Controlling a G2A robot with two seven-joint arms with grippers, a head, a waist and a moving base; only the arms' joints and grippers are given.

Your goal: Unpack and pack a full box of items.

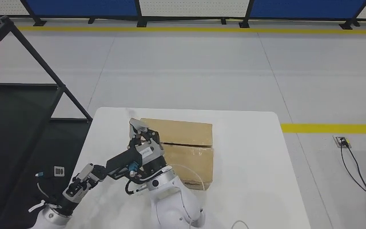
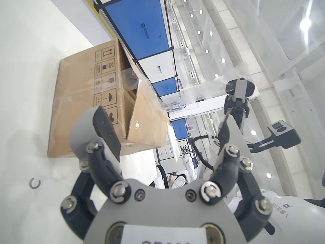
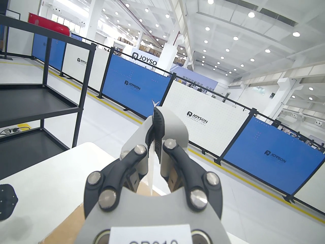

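A taped cardboard box (image 1: 186, 146) lies in the middle of the white table (image 1: 246, 172). In the left wrist view one end flap of the box (image 2: 106, 95) stands slightly lifted, with clear tape over the seam. My right gripper (image 1: 138, 129) hangs above the box's left end, shut on a thin strip of clear tape (image 3: 153, 153); the box (image 3: 68, 224) lies well below it. The same gripper (image 2: 238, 97) appears farther off in the left wrist view. My left gripper (image 2: 165, 118) is open and holds nothing, well above the table to the left of the box (image 1: 94, 172).
A black metal rack (image 1: 28, 114) stands off the table's left side, also seen as shelves (image 3: 38, 100). A small C-shaped ring (image 2: 34, 183) lies on the table near the left gripper. Bare tabletop stretches right of the box (image 1: 251, 149).
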